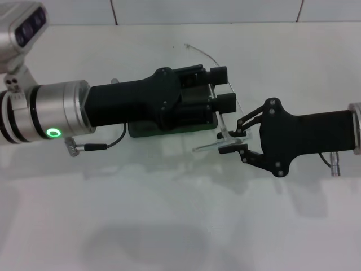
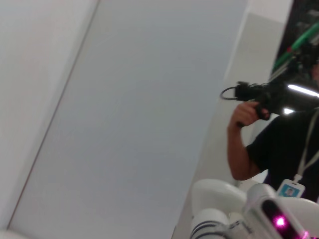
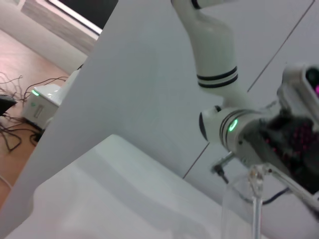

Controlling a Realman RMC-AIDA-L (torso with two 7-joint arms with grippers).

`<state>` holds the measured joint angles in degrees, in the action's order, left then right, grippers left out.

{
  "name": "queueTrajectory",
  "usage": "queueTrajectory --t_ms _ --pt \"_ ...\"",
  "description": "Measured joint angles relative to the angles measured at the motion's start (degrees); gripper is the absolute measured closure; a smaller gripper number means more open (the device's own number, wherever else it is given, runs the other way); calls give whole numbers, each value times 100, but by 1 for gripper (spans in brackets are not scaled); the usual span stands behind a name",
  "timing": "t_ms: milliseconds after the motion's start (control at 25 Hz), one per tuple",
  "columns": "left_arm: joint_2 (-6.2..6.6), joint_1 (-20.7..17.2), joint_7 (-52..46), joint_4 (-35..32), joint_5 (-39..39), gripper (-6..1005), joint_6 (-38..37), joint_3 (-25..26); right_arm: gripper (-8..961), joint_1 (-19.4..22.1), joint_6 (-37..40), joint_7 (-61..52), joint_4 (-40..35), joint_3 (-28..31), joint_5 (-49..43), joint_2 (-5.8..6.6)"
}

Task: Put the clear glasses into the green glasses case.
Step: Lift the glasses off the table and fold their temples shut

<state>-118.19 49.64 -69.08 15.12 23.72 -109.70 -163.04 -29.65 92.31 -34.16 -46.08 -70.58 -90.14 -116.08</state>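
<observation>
right gripper (image 1: pixel 236 142) reaches in from the right, its fingers pinched together on the glasses (image 1: pixel 224 135) at one clear end, held just off the case's right end. left gripper (image 1: pixel 221 89) lies stretched over the case (image 1: pixel 148 131), covering most of it, fingers apart with the glasses' thin arm running between them. case sits mid-table (image 1: pixel 169 226), only its green edge showing under the left arm.
</observation>
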Motion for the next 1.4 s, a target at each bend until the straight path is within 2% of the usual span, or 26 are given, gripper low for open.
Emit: queueTrajectory --t_ms 480,840,1200,1400 --pt "-5 119 -727 -4 -364 271 143 0 838 46 52 241 -7 1 185 0" --pt "-41 117 -782 -44 -300 271 141 1 838 60 105 310 3 0 204 11" --pt "31 -15 -718 -46 -39 272 106 9 839 184 50 375 9 51 207 7" --pt "-6 -11 -714 -3 -83 272 137 8 839 186 46 376 12 53 207 7"
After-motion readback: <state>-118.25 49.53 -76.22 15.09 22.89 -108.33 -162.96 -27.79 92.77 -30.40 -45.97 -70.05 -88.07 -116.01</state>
